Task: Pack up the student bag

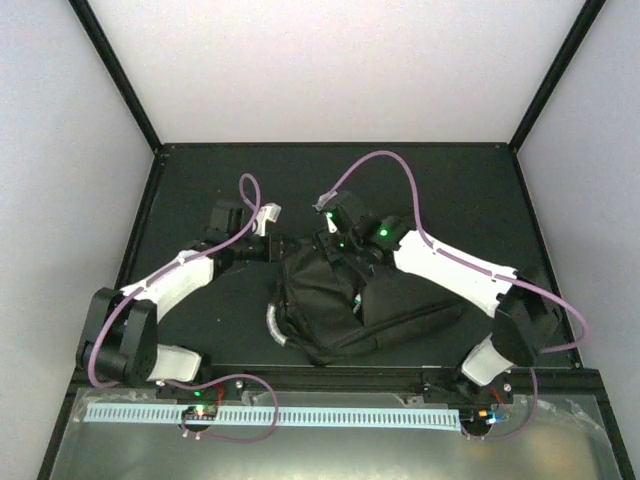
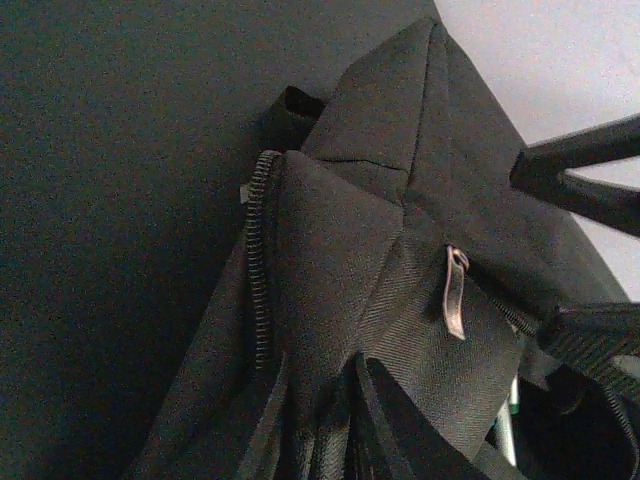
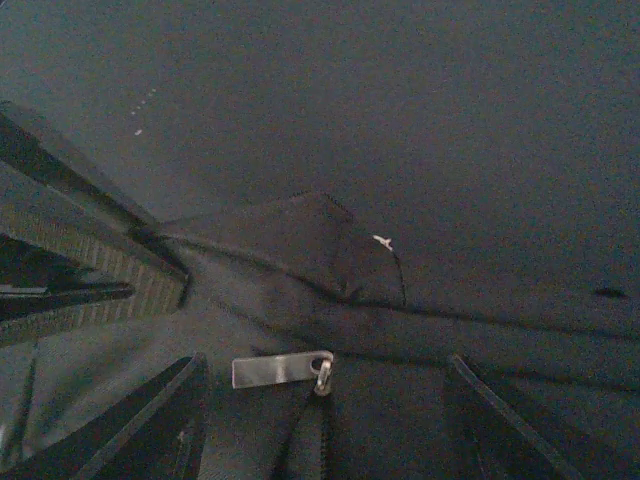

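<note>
The student bag (image 1: pixel 400 305), a large black backpack, lies in the middle of the table with its grey handle (image 1: pixel 272 325) toward the near left. My left gripper (image 1: pixel 278 247) is at the bag's far left corner. In the left wrist view its jaws (image 2: pixel 350 420) pinch a gathered fold of the bag's fabric (image 2: pixel 340 230), beside a zipper track (image 2: pixel 260 270). My right gripper (image 1: pixel 330 243) is at the bag's far edge. It (image 3: pixel 320 420) stands open, fingers wide apart, with a flat metal zipper pull (image 3: pixel 275 369) lying untouched between them.
The black table mat (image 1: pixel 200 180) is bounded by white walls and black corner posts. A metal ledge with a white toothed strip (image 1: pixel 300 415) runs along the near edge. Purple cables (image 1: pixel 390 160) loop above both arms.
</note>
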Robot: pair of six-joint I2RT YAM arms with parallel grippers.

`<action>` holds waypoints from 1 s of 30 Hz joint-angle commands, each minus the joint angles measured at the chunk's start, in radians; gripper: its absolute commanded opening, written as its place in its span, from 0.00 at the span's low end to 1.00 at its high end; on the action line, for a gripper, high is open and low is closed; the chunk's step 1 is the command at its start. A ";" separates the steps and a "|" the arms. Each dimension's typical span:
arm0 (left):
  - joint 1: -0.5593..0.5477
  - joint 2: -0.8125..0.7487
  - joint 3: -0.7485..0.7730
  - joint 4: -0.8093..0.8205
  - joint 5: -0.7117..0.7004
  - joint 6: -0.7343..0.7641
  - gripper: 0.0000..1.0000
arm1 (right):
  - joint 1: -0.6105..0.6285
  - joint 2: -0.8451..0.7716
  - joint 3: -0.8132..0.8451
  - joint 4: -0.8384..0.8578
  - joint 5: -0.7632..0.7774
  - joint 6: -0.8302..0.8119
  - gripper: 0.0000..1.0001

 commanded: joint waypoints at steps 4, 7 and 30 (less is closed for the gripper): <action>0.006 0.041 -0.013 0.085 0.123 -0.018 0.02 | 0.020 0.080 0.116 -0.095 0.063 -0.146 0.69; 0.007 0.026 -0.015 0.104 0.145 -0.033 0.02 | 0.035 0.096 0.138 -0.113 0.071 -0.182 0.70; 0.007 -0.034 -0.025 0.142 0.216 -0.092 0.02 | 0.113 0.178 0.227 -0.189 0.522 -0.138 0.31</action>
